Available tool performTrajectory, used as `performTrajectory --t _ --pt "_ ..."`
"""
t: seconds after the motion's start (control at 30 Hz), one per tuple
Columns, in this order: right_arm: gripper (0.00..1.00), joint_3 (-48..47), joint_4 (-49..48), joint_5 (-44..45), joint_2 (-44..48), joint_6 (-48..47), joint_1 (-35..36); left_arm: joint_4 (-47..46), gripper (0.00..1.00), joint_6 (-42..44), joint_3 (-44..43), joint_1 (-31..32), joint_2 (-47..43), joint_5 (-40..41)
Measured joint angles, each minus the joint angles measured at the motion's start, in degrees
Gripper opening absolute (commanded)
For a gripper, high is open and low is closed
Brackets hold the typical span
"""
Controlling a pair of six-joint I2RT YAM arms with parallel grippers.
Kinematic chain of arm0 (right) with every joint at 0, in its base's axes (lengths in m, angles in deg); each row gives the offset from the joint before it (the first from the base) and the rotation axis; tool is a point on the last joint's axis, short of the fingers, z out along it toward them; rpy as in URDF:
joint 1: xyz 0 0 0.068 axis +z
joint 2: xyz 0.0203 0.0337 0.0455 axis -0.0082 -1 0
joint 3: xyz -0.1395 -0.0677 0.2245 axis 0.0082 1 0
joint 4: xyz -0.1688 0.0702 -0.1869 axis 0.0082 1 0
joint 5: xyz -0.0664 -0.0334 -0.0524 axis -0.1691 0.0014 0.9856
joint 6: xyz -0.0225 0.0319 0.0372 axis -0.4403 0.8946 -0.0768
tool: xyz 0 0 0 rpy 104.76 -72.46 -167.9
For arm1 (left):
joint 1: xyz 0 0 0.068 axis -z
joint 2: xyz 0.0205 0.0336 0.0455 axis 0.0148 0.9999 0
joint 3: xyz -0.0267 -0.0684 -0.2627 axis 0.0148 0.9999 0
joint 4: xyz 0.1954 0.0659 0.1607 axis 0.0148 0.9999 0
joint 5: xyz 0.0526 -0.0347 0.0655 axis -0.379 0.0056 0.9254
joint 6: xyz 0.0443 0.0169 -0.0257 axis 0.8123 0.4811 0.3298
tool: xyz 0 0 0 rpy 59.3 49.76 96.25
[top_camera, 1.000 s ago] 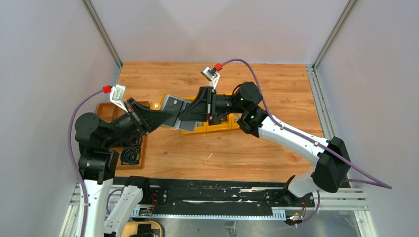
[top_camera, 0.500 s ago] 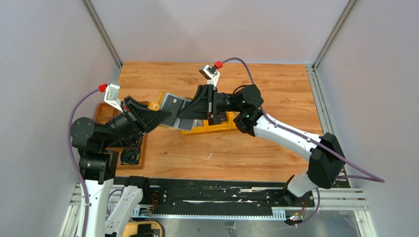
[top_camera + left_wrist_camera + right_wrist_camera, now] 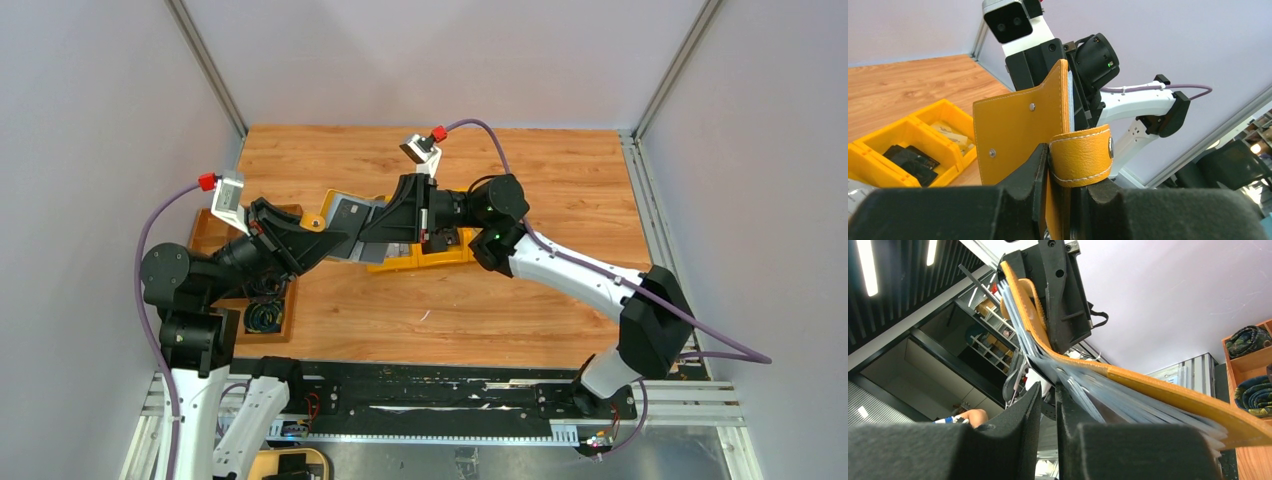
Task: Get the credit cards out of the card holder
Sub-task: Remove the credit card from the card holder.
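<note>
You will find the card holder (image 3: 1013,135) off the table (image 3: 560,180), held in the air left of the table's middle. It is spread open between your two grippers, with its grey lining turned up toward the top camera. One dark card (image 3: 348,212) shows in a pocket on its left half. The snap strap (image 3: 1083,155) curls round beside the left fingers, with a silver stud at its end. Your left gripper (image 3: 1049,167) is clamped on the mustard leather, and the panel's edge runs down into the narrow gap between its fingers. Your right gripper (image 3: 1055,390) meets the holder from the right, jaws nearly together at the edge of the fanned clear pockets. Whether it pinches a card, a pocket or nothing cannot be told from these views. The yellow bins (image 3: 430,255) sit on the table just right of the holder, with dark items inside. The brown tray (image 3: 210,225) lies at the table's left edge, partly under the left arm.
</note>
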Motion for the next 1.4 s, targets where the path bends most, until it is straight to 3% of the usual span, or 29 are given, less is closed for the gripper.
performTrajectory --t 0.27,0.4,0.73,0.87,0.93,1.1,1.4 --pt "0.05 -0.04 3.43 2.99 -0.35 -4.04 1.09 2.01 0.36 2.97 -0.04 0.02 -0.61 -0.59" --pt "0.0 -0.04 5.77 4.04 0.09 -6.64 1.51 2.86 0.36 3.13 -0.07 0.04 -0.61 -0.57" --pt "0.0 2.14 9.62 6.58 5.42 -12.35 2.19 2.47 0.19 0.26 -1.2 0.28 0.07 -1.16" --pt "0.0 4.28 9.6 7.52 7.34 -13.25 2.34 2.56 0.05 -1.4 -1.25 0.5 0.98 -1.86" --pt "0.13 5.05 9.55 8.02 7.89 -13.51 2.34 2.58 0.04 -1.95 -1.25 0.55 1.4 -2.19" --pt "0.31 6.51 8.92 9.25 8.7 -13.33 2.25 3.04 0.03 -2.75 -1.27 0.55 1.84 -2.89" --pt "0.35 5.05 8.13 9.99 7.85 -12.07 2.14 2.86 0.03 -2.78 -1.73 0.46 1.81 -1.77"
